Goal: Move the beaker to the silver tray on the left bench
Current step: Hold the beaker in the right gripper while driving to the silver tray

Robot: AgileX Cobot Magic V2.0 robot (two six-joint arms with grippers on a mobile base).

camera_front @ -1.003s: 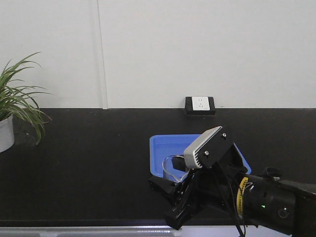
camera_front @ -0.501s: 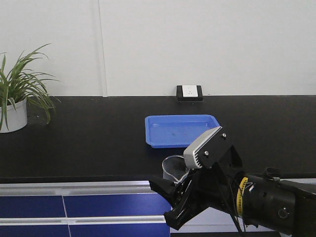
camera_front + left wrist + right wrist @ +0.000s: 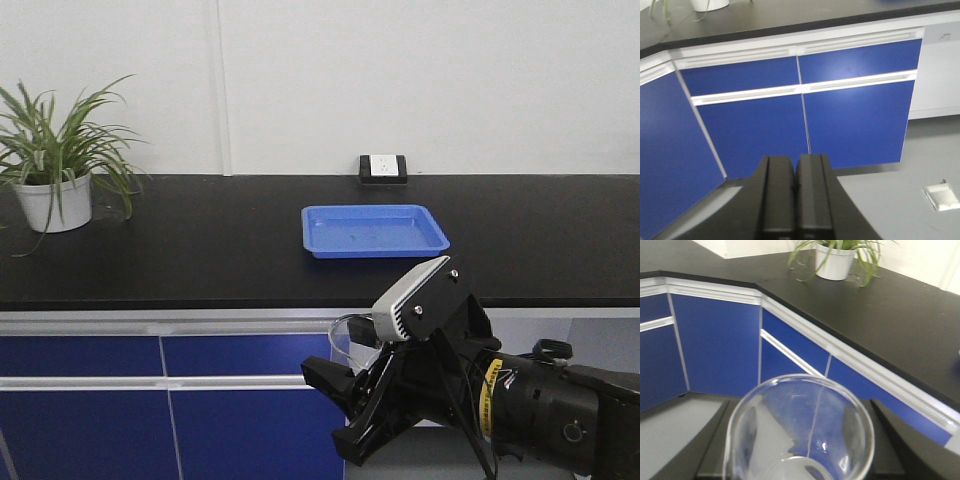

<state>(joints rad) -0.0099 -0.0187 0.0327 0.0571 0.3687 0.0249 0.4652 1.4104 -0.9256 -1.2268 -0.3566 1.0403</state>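
Note:
My right gripper (image 3: pixel 338 405) is shut on the beaker (image 3: pixel 349 342), a small clear glass cylinder held low in front of the blue cabinets, away from any worktop. In the right wrist view the beaker's open mouth (image 3: pixel 800 427) fills the lower middle, with a dark finger on each side of it. My left gripper (image 3: pixel 795 165) is shut on nothing and points at the cabinet fronts. The silver tray is out of view. Past a corner, the left bench (image 3: pixel 675 260) shows as a strip of matte black worktop.
A bright blue tray (image 3: pixel 374 229) lies on the front bench (image 3: pixel 200 250), with a wall socket (image 3: pixel 383 168) behind it. A potted plant (image 3: pixel 55 190) stands at the bench's left end. Blue cabinet doors (image 3: pixel 840 120) line the bench below. A small white object (image 3: pixel 941 195) lies on the grey floor.
The whole view has drawn back from the front bench, so the blue tray and the plant look farther away. The beaker stays in my right gripper.

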